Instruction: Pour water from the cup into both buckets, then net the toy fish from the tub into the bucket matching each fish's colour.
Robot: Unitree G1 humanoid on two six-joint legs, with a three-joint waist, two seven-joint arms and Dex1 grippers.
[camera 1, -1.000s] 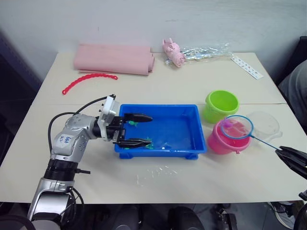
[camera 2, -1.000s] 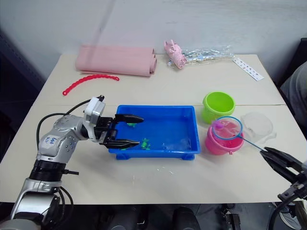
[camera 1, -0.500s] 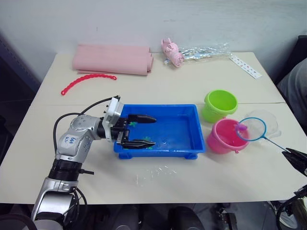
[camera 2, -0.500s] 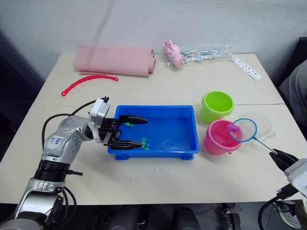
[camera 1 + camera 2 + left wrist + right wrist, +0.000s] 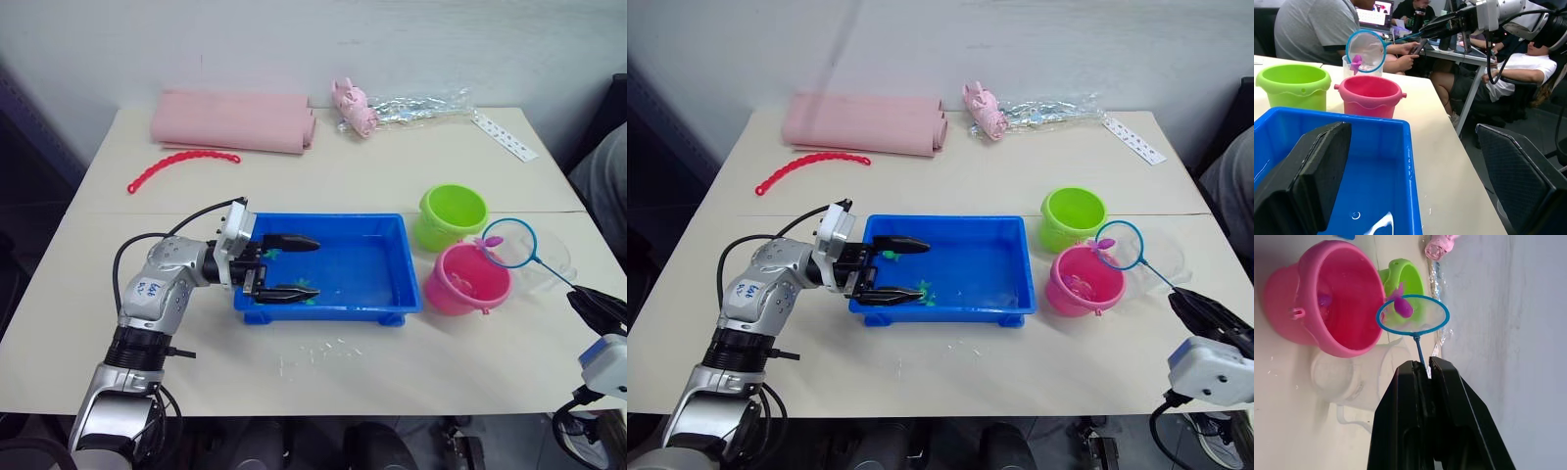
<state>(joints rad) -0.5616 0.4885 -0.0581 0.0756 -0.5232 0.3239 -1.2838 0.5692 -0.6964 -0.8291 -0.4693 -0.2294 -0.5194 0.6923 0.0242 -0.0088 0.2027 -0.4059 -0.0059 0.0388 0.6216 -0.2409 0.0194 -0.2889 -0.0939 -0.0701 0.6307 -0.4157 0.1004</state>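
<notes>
The blue tub [image 5: 387, 257] lies mid-table with small green fish [image 5: 270, 254] in its water at the left end. My left gripper [image 5: 313, 266] is open, its fingers [image 5: 1308, 171] hovering above that end, one along each long side. Right of the tub stand the green bucket [image 5: 453, 215] and the pink bucket [image 5: 467, 279], with the clear cup [image 5: 549, 262] to the right of the pink one. My right gripper [image 5: 1420, 363] is shut on the net's thin handle. The net ring [image 5: 509, 243] hovers above the pink bucket's far right rim with a pink fish [image 5: 1402, 307] in its mesh. Another pink fish [image 5: 1324, 300] lies inside the pink bucket.
At the table's back lie a rolled pink mat [image 5: 233, 121], a red chain [image 5: 181, 164], a pink pig toy [image 5: 355, 106], a clear wrapper [image 5: 421, 103] and a white strip [image 5: 505, 135]. Water drops [image 5: 313, 352] spot the table before the tub. A person [image 5: 602, 176] sits at the right.
The net ring has moved right from above the pink bucket's middle, and sunk a little, the pink fish still in it. My left gripper has stayed open at the tub's left end.
</notes>
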